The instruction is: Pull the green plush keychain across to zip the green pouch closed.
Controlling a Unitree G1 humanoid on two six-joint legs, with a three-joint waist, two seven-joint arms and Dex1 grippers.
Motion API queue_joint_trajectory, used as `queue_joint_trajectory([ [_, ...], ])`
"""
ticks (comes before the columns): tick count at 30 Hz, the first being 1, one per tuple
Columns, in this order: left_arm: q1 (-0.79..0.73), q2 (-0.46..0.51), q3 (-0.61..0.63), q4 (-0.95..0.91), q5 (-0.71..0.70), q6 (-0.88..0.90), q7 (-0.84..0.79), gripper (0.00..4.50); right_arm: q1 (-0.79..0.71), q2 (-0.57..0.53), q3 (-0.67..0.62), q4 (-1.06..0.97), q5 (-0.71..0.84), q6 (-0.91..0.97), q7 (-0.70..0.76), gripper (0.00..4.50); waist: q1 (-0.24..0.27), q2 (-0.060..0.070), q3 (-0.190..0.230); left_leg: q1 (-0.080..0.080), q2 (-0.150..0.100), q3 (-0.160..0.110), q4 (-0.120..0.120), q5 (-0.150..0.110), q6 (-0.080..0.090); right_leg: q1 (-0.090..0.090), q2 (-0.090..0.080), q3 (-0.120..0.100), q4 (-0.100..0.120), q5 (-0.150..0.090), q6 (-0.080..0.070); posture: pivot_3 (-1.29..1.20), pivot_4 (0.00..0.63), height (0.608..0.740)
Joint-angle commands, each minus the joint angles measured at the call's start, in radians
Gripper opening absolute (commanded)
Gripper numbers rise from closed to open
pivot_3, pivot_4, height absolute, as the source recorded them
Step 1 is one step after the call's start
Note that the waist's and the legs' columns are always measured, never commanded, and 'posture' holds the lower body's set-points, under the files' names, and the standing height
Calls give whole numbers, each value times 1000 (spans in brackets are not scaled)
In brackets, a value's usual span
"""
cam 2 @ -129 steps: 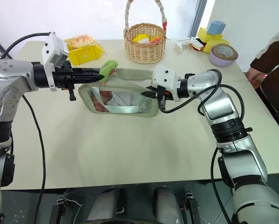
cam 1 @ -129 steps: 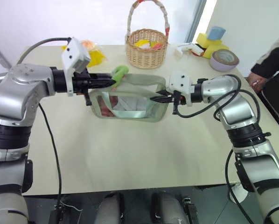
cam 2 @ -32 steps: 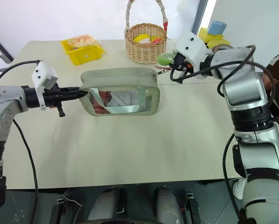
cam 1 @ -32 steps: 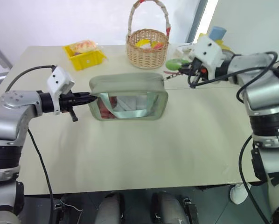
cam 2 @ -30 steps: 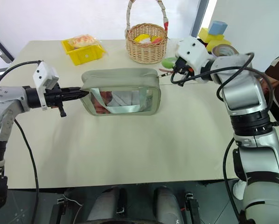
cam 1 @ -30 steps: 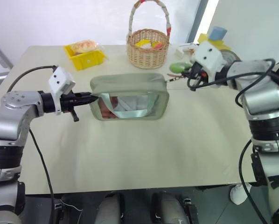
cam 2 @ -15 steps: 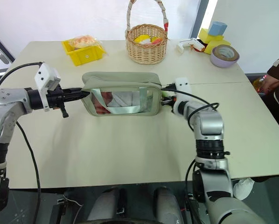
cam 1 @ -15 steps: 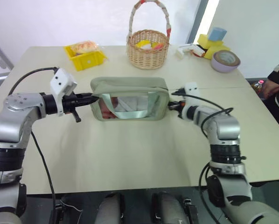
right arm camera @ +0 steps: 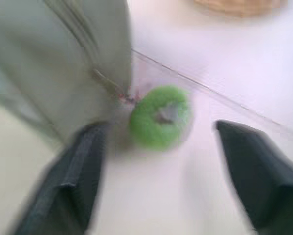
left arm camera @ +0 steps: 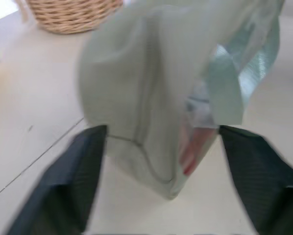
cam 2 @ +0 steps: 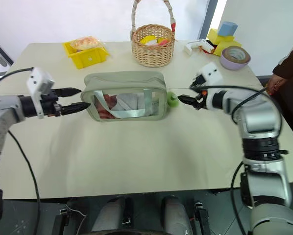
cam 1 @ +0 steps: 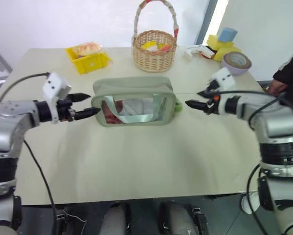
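Beside the green pouch [cam 2: 124,95], both hands [cam 2: 78,99] [cam 2: 184,94] seemingly gape, holding nothing.

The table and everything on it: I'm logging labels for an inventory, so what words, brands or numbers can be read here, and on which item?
No text can be read.
Green pouch: no print shows; the contents behind its clear window are unreadable.
Yellow bin: a small mark on its front, too small to read.
Wicker basket, tape roll, foam blocks: no lettering shows.
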Motion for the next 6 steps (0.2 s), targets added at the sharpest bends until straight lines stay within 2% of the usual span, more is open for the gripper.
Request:
queue_joint_trajectory([
  [1, -11, 49, 69, -21, -49, 61, -11, 4442, -26, -61, -9, -86, 81, -5, 105, 4407, 0, 0, 0, 1, 0, 0, 0, 0, 0, 0, 0, 0, 0, 0, 0, 0, 150, 739],
  [6, 71, 102, 147, -87, -100, 162, 3, 4442, -9, -85, -30, -205, 155, 62, 96, 4407, 2, 0, 0, 0, 3, 1, 1, 0, 0, 0, 0, 0, 0, 0, 0, 0, 150, 739],
])
